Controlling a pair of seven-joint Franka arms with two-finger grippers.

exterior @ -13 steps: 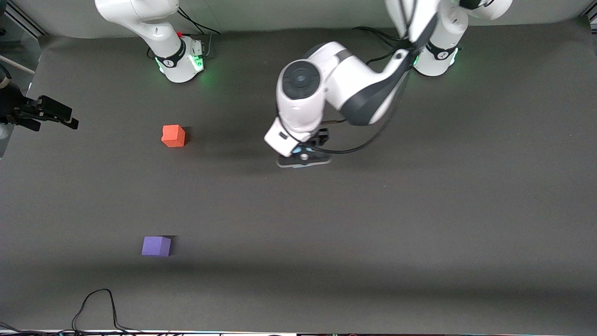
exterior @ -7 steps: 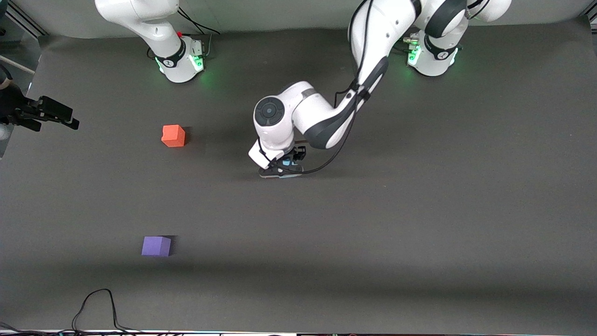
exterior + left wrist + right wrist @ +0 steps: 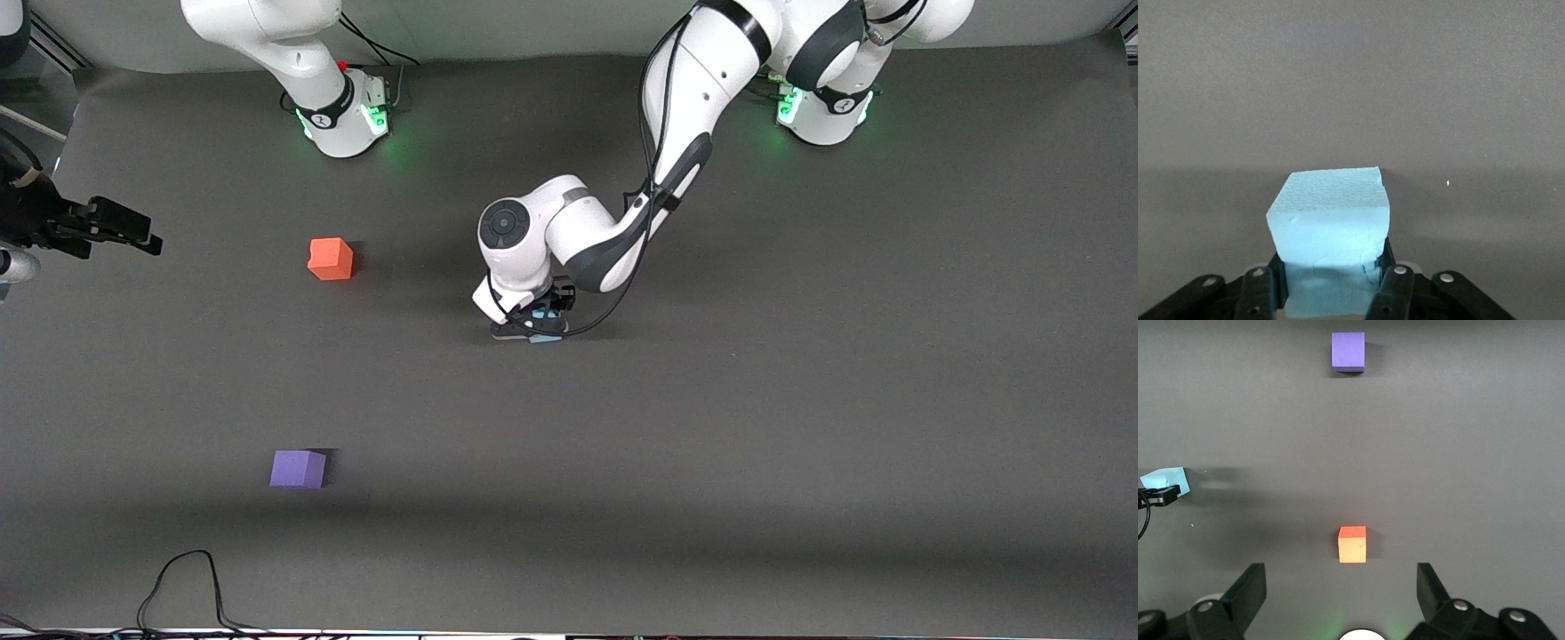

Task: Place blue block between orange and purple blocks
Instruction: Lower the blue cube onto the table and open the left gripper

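Observation:
My left gripper [image 3: 532,330] is shut on the blue block [image 3: 545,339], holding it low over the middle of the dark mat. In the left wrist view the light blue cube [image 3: 1328,220] sits squeezed between the fingers of the left gripper [image 3: 1331,270]. The orange block [image 3: 331,259] lies toward the right arm's end. The purple block [image 3: 298,468] lies nearer the front camera than the orange one. My right gripper [image 3: 1341,573] is open and empty, high above the orange block [image 3: 1352,545], with the purple block [image 3: 1348,351] and blue block [image 3: 1165,480] in its view. It waits.
My black right gripper juts in at the mat's edge at the right arm's end. A black cable [image 3: 187,582] loops at the edge nearest the front camera. The arm bases [image 3: 342,116] stand along the back edge.
My left arm has carried the blue block toward the right arm's end and lowered it closer to the mat. The orange and purple blocks have not moved.

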